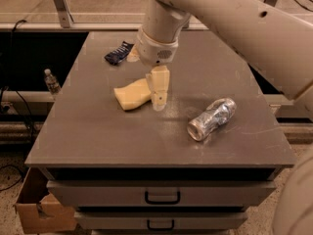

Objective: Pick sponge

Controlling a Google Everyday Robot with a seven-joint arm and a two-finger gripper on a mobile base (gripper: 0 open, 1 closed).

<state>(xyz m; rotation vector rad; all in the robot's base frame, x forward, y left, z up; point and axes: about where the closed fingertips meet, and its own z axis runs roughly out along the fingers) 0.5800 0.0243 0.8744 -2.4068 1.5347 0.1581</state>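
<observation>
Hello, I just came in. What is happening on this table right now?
A one-armed robot is going for the sponge. Its gripper points straight down at the sponge's right end, low over the table. Whether it touches the sponge cannot be told. The sponge lies flat on the table, not yet lifted. A crushed can lies to the right and a dark wrapper near the back, both apart from the gripper.

Cream jaws beside pale yellow sponge; silvery can; dark blue wrapper

High front view; hand above table.
</observation>
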